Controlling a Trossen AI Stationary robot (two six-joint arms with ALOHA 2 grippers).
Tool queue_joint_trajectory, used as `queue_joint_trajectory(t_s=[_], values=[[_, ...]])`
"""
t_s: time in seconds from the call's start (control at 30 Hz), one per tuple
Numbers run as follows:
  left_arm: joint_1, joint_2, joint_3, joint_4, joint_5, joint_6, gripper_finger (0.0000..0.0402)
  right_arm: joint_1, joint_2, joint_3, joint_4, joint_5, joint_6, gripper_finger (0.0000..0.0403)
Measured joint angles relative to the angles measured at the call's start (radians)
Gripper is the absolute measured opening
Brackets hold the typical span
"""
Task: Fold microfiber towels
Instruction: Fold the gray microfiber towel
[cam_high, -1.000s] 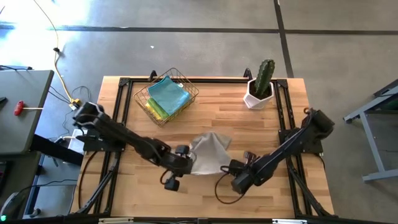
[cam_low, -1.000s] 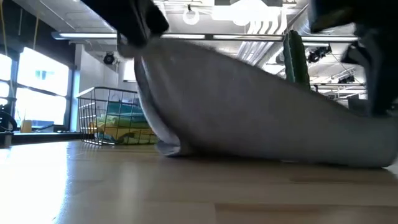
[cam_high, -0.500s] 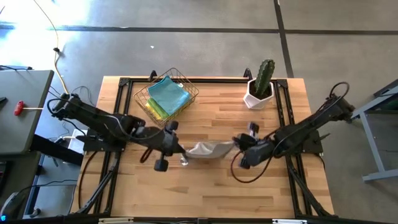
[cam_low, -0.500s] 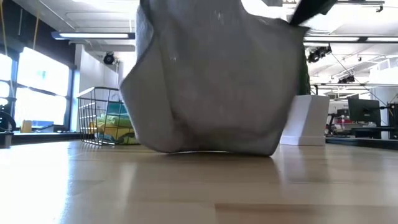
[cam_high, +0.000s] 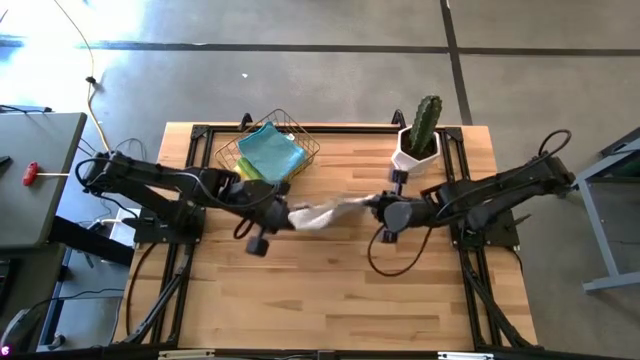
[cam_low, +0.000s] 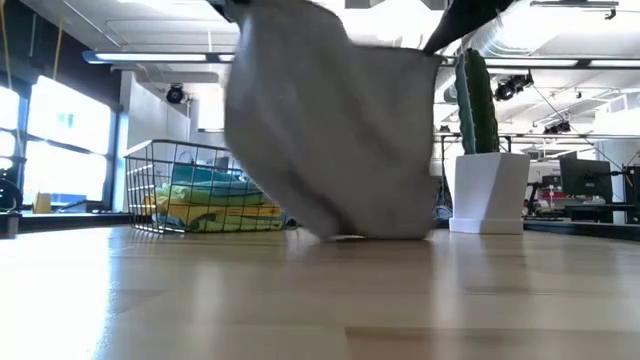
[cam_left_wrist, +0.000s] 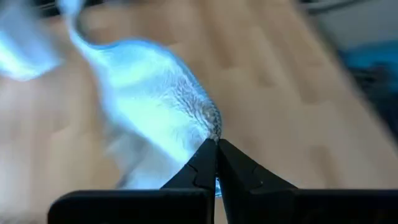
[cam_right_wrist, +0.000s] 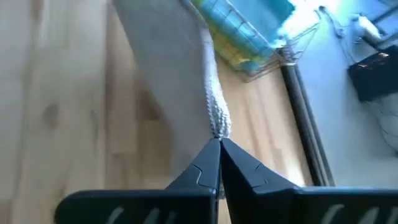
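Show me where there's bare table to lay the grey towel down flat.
The near half of the table, in front of both arms, is bare wood. The far edge is crowded: wire basket far left, cactus pot far right. The grey towel hangs between the left gripper and right gripper.

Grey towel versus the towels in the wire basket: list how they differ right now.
The grey towel hangs stretched between the left gripper and right gripper, both shut on it; the basket towels lie piled and untouched. It is grey; they show blue, green and yellow. Both are soft cloths.
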Motion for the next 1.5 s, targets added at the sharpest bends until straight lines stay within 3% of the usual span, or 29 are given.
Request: queue_joint_trajectory(t_s=[0.07, 0.17, 0.23, 0.37, 0.5, 0.6, 0.8, 0.9, 0.97, 1.03, 1.13, 1.23, 1.33, 1.5], values=[[0.0, 0.0, 0.0, -0.006, 0.05, 0.018, 0.0, -0.006, 0.0, 0.0, -0.001, 0.004, -0.012, 0.0], [-0.007, 0.0, 0.0, -0.007, -0.137, -0.008, 0.0, -0.01, -0.001, 0.0, 0.0, 0.188, 0.002, 0.0], [-0.009, 0.0, 0.0, -0.017, -0.259, -0.04, 0.0, -0.01, -0.004, 0.0, 0.0, 0.207, -0.049, 0.0], [0.002, 0.0, 0.0, -0.035, -0.298, 0.036, 0.0, -0.011, -0.008, 0.0, 0.009, 0.173, -0.145, 0.0], [0.012, 0.0, 0.0, -0.032, -0.536, 0.118, 0.0, -0.022, -0.008, 0.0, 0.016, 0.346, -0.25, 0.0], [0.024, 0.0, 0.0, -0.019, -0.725, 0.188, 0.0001, -0.053, -0.008, 0.0, 0.042, 0.419, -0.356, 0.0], [0.042, 0.0, 0.0, 0.038, -0.834, 0.181, 0.0001, -0.121, -0.008, 0.001, 0.124, 0.436, -0.489, 0.0], [0.026, 0.0, 0.0, 0.03, -0.793, 0.106, 0.0001, -0.113, -0.008, 0.001, 0.124, 0.435, -0.455, 0.0], [0.006, 0.0, 0.001, 0.001, -0.674, -0.001, 0.0001, -0.086, -0.009, 0.001, 0.091, 0.365, -0.368, 0.0], [-0.015, 0.0, 0.001, -0.033, -0.489, -0.138, 0.0001, -0.052, -0.009, 0.001, 0.032, 0.175, -0.234, 0.0], [-0.063, 0.029, 0.002, -0.038, -0.251, -0.332, 0.0001, 0.0, -0.001, 0.001, -0.062, -0.199, 0.008, 0.0], [-0.138, 0.091, 0.002, -0.011, -0.153, -0.404, 0.0001, 0.076, 0.035, 0.002, -0.118, -0.45, 0.166, 0.0], [-0.215, 0.175, 0.0, 0.017, -0.104, -0.433, 0.0001, 0.157, 0.084, 0.002, -0.126, -0.542, 0.23, 0.0], [-0.315, 0.348, 0.001, 0.163, -0.081, -0.499, 0.0001, 0.252, 0.186, 0.002, -0.103, -0.608, 0.34, 0.0]])
